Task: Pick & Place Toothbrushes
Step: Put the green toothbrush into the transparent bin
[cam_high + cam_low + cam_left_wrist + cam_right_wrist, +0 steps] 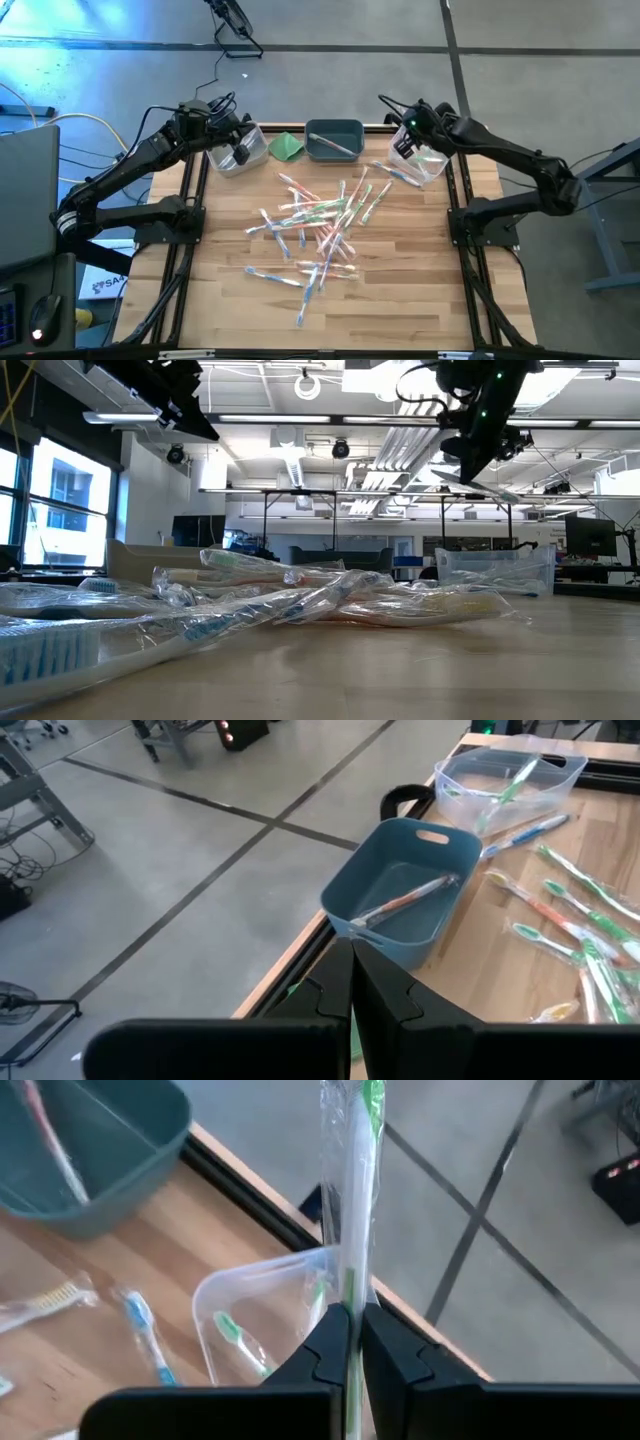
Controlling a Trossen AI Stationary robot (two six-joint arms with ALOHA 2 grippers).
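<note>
The right gripper hangs above a clear plastic bin at the table's far right corner, its two dark fingers clamped on a green toothbrush in a see-through wrapper that stands up from between them; two more green toothbrushes lie in the bin directly below. The left gripper hovers over a second clear bin at the far left, fingers pressed together on nothing. Between the two grippers sits a blue-grey plastic bin holding one pink-orange toothbrush, and nearer than both lies the loose pile of wrapped toothbrushes on the wooden table.
</note>
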